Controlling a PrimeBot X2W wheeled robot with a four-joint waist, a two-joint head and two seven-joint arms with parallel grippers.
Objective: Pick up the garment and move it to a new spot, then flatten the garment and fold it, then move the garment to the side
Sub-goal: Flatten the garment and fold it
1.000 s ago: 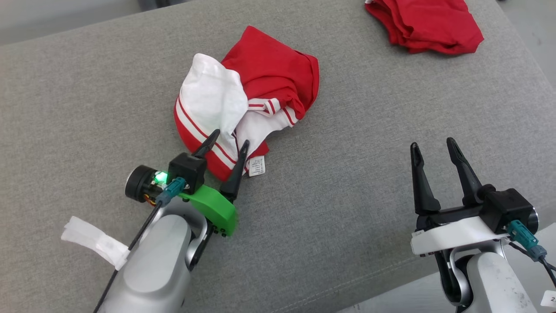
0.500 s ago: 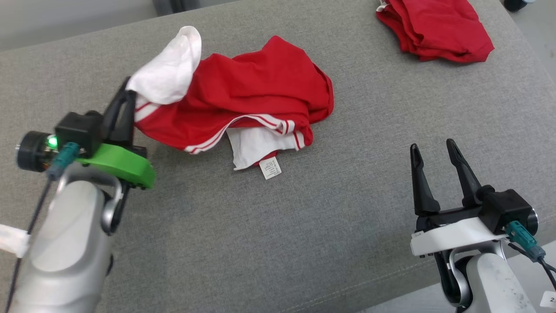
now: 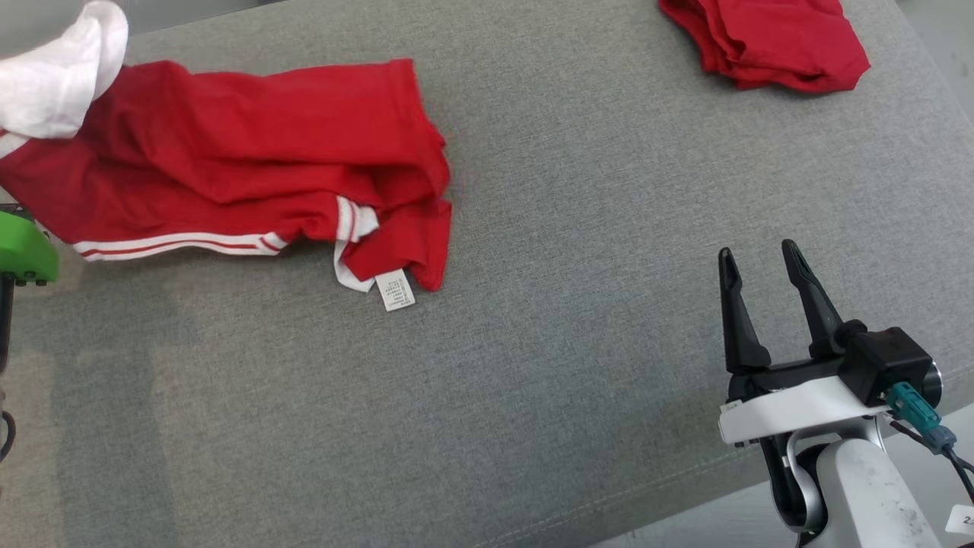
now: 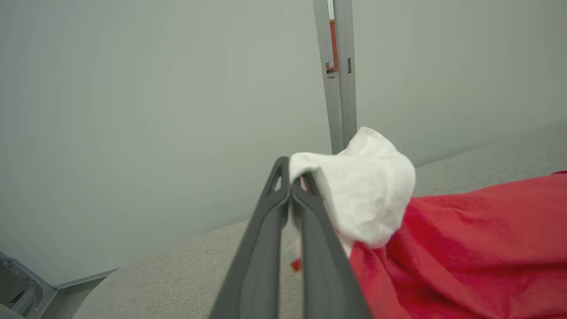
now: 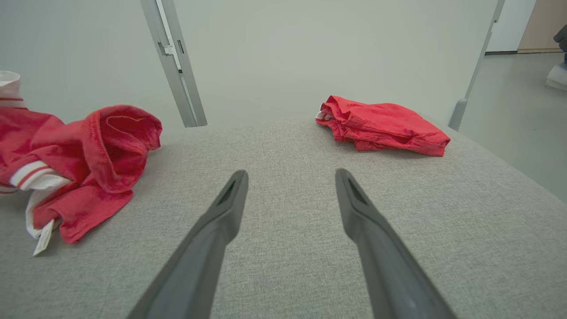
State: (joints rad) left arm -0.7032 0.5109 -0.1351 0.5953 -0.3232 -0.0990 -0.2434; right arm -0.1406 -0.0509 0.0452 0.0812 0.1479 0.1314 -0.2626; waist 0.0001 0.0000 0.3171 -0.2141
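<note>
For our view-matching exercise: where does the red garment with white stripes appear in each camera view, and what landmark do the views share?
Head view: striped garment stretched across the upper left, running off the left edge.
Left wrist view: lower right, its white lining pinched in the shut left hand.
Right wrist view: at the left edge, care label at its bottom.
Shared landmark: the grey cushion beneath it.

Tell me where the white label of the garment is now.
In the head view the white label lies on the grey cushion left of centre, at the red garment's lower right corner, well left of the right gripper.
</note>
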